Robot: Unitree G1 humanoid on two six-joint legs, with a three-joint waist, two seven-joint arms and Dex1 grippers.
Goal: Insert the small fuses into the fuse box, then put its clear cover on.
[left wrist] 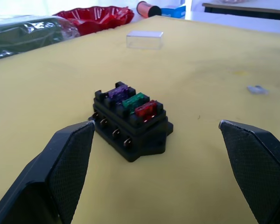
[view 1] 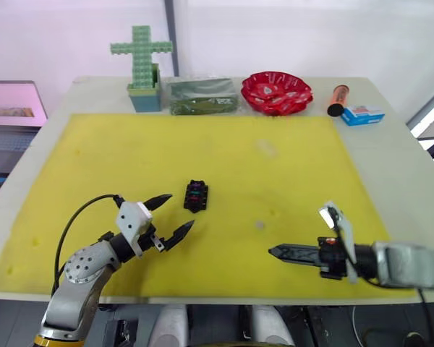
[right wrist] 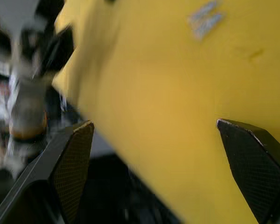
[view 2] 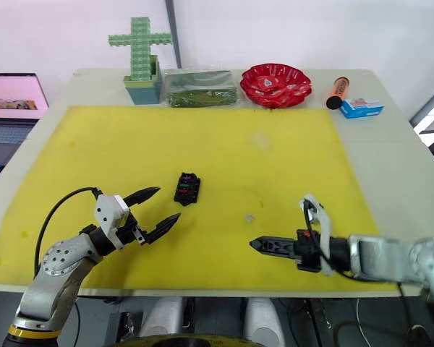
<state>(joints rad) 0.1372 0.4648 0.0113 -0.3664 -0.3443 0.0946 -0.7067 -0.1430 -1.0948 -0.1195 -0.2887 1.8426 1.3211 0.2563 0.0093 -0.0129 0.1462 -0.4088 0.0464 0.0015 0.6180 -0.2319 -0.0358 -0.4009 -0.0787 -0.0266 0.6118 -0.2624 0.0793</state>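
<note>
Fuse box (left wrist: 130, 123) looks light and rigid with three fuses (left wrist: 133, 99) in, so I'd pinch its long sides; left gripper (view 1: 169, 215) and right gripper (right wrist: 154, 154) both spread wide, empty.

The fuse box (view 1: 196, 195) is set on the mat (view 1: 275, 181) left of centre, with three small fuses (left wrist: 133, 100) seated in it. A fourth fuse (view 1: 260, 225) is found to its right (nearer the front edge). The clear cover (left wrist: 144, 39) is placed farther back, before the bowl (view 1: 276, 92).
</note>
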